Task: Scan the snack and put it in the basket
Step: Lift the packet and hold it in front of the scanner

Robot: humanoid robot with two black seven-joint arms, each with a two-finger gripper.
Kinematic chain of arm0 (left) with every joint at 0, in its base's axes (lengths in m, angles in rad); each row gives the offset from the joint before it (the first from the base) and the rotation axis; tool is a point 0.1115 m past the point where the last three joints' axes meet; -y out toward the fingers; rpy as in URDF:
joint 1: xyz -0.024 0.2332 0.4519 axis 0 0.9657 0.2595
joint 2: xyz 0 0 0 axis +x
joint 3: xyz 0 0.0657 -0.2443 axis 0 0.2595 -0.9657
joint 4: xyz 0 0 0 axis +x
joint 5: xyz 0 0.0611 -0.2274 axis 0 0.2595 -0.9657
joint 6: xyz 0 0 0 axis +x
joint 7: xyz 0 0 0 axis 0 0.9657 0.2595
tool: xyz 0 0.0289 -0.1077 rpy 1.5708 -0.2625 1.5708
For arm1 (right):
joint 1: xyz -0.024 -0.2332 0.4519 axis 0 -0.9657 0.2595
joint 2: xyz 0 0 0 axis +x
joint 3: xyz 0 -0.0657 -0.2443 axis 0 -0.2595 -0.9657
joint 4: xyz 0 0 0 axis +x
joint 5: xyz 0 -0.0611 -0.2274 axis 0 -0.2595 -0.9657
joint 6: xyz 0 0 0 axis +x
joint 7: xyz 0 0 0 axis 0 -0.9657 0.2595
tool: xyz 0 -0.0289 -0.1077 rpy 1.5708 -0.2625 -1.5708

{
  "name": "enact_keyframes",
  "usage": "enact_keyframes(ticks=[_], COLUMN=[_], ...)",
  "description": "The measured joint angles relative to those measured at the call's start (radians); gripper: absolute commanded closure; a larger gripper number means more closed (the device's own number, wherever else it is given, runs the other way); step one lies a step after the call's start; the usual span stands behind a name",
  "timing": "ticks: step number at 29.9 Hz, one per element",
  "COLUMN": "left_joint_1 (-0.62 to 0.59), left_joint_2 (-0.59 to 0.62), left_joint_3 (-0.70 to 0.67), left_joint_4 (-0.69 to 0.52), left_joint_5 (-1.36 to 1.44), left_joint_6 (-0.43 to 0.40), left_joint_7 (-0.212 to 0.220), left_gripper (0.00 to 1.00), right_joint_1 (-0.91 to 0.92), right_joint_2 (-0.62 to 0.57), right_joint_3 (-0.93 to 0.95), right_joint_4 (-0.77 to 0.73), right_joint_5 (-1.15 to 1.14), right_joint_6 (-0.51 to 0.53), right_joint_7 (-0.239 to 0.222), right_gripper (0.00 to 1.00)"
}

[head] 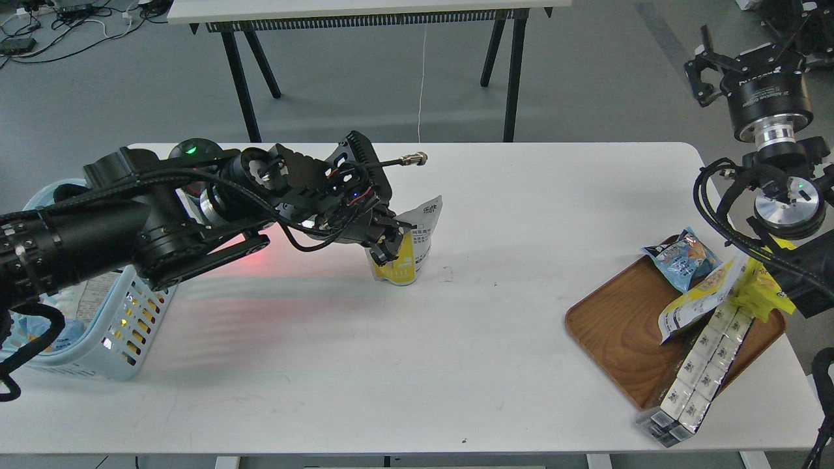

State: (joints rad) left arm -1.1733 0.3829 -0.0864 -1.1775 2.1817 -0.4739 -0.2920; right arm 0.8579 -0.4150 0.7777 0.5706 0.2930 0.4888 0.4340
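Observation:
The snack is a small yellow-and-white pouch standing near the table's middle, its white printed back panel facing right. My left gripper reaches in from the left and is closed on the pouch's left side; the pouch's bottom looks to be at the tabletop. The light blue slotted basket stands at the left table edge, mostly hidden under my left arm. My right gripper is raised at the far right, away from the table, seen from behind; its fingers cannot be told apart.
A brown wooden tray at the right holds a blue packet, another yellow-and-white pouch, a bright yellow pack and white boxes overhanging the edge. A scanner behind my left arm throws red light on the table.

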Motion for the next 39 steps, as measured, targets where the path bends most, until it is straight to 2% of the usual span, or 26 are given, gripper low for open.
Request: enact_keyframes(ticks=[4,11,16,22,39], left_joint_1=[-0.001,0.003,0.011,0.018,0.056], left_joint_2=[0.039,0.228,0.387,0.504,0.523], left_joint_3=[-0.050,-0.145,-0.145,-0.145,-0.142], left_joint_4=[-0.059,-0.201,-0.230,-0.228,-0.229], left_joint_5=[0.000,0.000,0.000,0.000,0.000], left_joint_6=[-0.005,-0.015,-0.015,-0.015,-0.015], left_joint_7=[-0.003,-0.015,-0.064,-0.105,-0.108], left_gripper=[1.00,1.00,1.00,1.00,1.00], right_joint_1=[0.002,0.006,0.006,0.006,0.000], right_joint_2=[-0.005,-0.007,-0.007,-0.008,-0.013], right_joint_3=[0.002,0.011,0.014,0.021,0.044], right_joint_4=[0.000,0.000,0.000,0.000,0.002], right_joint_5=[0.000,0.000,0.000,0.000,0.000], right_joint_6=[0.000,0.000,0.000,0.000,0.000], right_joint_7=[0.000,0.001,0.005,0.005,0.014], right_gripper=[0.01,0.01,0.01,0.01,0.01])
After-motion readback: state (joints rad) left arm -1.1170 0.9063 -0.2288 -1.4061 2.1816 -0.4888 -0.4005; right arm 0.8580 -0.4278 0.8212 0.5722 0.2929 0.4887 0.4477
